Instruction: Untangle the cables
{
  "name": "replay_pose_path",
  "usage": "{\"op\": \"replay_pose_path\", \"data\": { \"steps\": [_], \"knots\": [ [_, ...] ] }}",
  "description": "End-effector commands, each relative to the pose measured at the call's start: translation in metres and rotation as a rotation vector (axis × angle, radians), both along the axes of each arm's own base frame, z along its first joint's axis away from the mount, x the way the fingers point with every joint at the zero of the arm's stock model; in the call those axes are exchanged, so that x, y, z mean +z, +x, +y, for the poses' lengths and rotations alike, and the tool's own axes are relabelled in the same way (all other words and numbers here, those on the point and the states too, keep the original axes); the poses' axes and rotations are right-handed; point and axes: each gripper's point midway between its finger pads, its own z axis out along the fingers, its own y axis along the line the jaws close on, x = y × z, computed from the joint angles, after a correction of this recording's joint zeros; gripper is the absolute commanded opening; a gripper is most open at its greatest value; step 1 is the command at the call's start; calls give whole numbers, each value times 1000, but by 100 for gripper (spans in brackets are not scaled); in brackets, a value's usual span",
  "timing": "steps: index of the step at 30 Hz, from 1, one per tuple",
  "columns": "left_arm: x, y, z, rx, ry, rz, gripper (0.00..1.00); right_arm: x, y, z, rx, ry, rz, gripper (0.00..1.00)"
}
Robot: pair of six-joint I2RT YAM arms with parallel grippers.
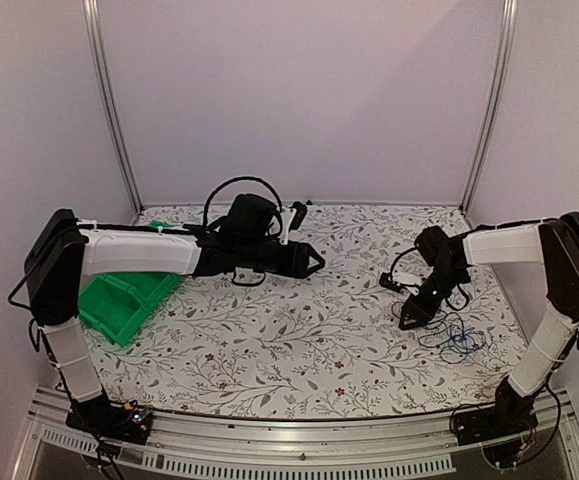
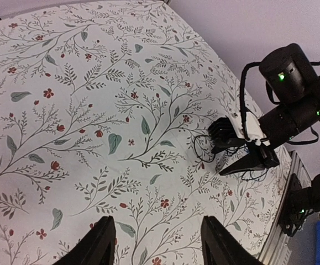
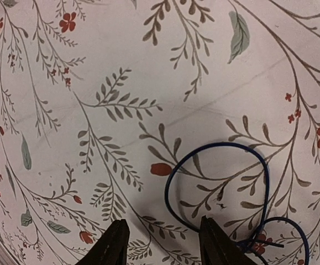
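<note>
The cables lie on the floral cloth at the right: a bright blue one (image 1: 459,345) looped among thin dark ones (image 1: 439,328). My right gripper (image 1: 409,318) points down at their left edge. In the right wrist view it (image 3: 162,245) is open just above the cloth, and a loop of the blue cable (image 3: 215,146) lies by the right finger (image 3: 218,243), outside the gap. My left gripper (image 1: 314,263) hovers over the cloth's back middle, far from the cables. It (image 2: 158,245) is open and empty. The left wrist view shows dark cable loops (image 2: 199,149) beside the right gripper (image 2: 248,163).
A green bin (image 1: 119,300) sits at the table's left edge under the left arm. The flower-patterned cloth (image 1: 289,340) covers the table, with walls on three sides and a metal rail (image 1: 299,440) along the near edge.
</note>
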Motion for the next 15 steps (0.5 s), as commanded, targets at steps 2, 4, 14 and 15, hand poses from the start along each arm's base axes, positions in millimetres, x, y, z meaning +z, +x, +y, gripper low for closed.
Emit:
{"op": "replay_pose_path", "data": {
  "steps": [2, 4, 14, 15],
  "knots": [
    [16, -9, 0, -8, -22, -11, 52, -5, 19, 9, -23, 21, -31, 36],
    [17, -9, -1, -10, -30, -15, 51, -1, 17, 14, -15, 50, -16, 13],
    [65, -56, -41, -249, -108, -391, 51, 168, 16, 59, 135, 349, -101, 0],
    [66, -59, -45, -263, -110, -399, 51, 179, 14, 61, 147, 363, -102, 0]
  ]
}}
